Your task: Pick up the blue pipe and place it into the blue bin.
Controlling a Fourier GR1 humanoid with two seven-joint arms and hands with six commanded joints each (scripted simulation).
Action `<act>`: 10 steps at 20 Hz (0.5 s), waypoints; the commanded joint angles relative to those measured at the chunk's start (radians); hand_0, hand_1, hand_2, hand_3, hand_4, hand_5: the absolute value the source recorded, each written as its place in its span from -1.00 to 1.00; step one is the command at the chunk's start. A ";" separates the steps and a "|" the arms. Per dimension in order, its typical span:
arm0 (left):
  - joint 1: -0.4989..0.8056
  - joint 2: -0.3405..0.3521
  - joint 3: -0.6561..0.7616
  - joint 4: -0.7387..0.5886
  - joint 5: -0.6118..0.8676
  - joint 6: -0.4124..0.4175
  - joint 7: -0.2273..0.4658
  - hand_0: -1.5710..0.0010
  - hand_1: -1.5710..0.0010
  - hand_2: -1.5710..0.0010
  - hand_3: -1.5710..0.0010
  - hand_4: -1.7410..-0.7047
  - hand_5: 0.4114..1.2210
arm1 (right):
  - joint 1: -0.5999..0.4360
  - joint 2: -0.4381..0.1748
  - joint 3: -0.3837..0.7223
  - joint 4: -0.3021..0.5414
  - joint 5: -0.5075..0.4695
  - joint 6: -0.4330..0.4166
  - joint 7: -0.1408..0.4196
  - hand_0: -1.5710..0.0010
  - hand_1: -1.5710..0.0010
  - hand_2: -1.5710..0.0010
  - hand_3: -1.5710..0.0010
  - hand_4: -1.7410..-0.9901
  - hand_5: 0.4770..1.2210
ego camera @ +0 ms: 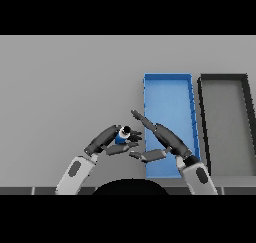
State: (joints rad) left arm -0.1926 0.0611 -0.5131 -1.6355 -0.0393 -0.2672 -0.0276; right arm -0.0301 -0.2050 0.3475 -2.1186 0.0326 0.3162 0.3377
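- Gripping the blue pipe, the left hand curls its fingers round it just left of the blue bin, above the grey desk.
- The pipe is a short blue cylinder with a white-rimmed, dark open end facing up; no writing shows.
- The right hand is spread with straight fingers at the bin's near-left corner, holding nothing, just beside the pipe.
- A dark bin, rectangular, sits right of the blue bin, nearly touching.

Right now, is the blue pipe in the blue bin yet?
No. The blue pipe sits in the left hand's fingers, left of the blue bin.
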 commanded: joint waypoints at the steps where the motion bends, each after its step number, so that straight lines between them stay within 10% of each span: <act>1: 0.002 0.002 0.003 0.010 -0.006 -0.004 -0.007 -1.00 -1.00 -1.00 -1.00 -0.49 1.00 | -0.035 -0.001 0.006 0.000 -0.008 0.011 0.027 1.00 1.00 1.00 1.00 0.39 -0.87; 10: 0.008 -0.016 0.045 0.031 0.023 -0.091 -0.037 -1.00 -1.00 -1.00 -1.00 -0.45 1.00 | -0.272 0.083 0.074 0.094 -0.060 0.053 0.141 1.00 0.99 0.97 1.00 0.40 -0.91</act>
State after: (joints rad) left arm -0.1843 0.0456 -0.4678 -1.6044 -0.0182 -0.3594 -0.0653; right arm -0.3020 -0.1215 0.4216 -2.0242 -0.0273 0.3693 0.4799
